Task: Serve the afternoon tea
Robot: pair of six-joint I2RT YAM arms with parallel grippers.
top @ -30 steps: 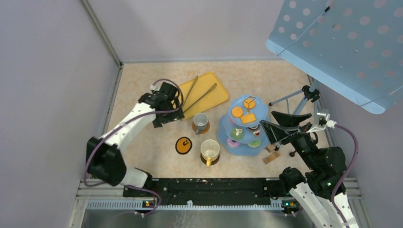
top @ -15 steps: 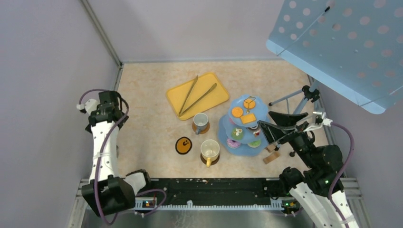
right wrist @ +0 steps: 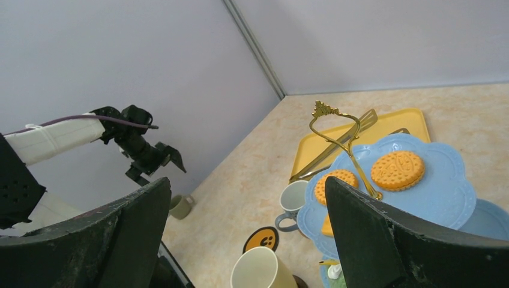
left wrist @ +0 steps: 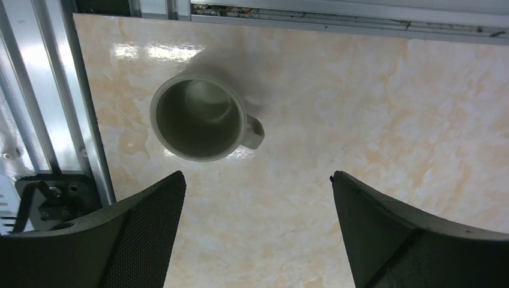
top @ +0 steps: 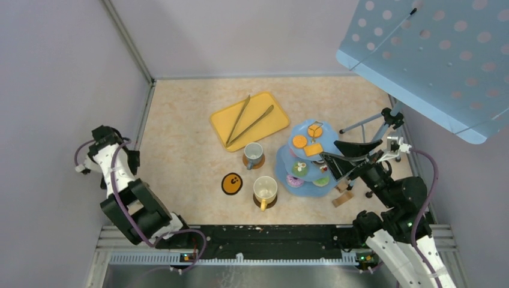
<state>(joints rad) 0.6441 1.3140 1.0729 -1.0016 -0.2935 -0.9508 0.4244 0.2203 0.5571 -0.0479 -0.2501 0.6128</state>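
Note:
The pale-blue three-tier stand (top: 288,175) stands right of centre with orange biscuits (top: 299,141) on top and donuts and cupcakes below; it also shows in the right wrist view (right wrist: 432,186). A grey mug (top: 253,153) sits on a coaster. A yellow mug (top: 265,189) sits on another. A free coaster with a face (top: 232,183) lies left of it. A green-grey mug (left wrist: 198,117) stands by the near-left rail. My left gripper (left wrist: 257,175) is open and empty above the floor beside it. My right gripper (right wrist: 247,180) is open and empty, right of the stand.
A yellow tray (top: 267,111) with metal tongs (top: 249,123) lies behind the mugs. A wooden block (top: 342,200) and a tripod (top: 372,123) stand right of the stand. A blue perforated panel (top: 432,54) hangs top right. The left wall is close to my left arm.
My left arm has swung from the yellow tray back to the far left by the wall. My right gripper has edged slightly left toward the stand.

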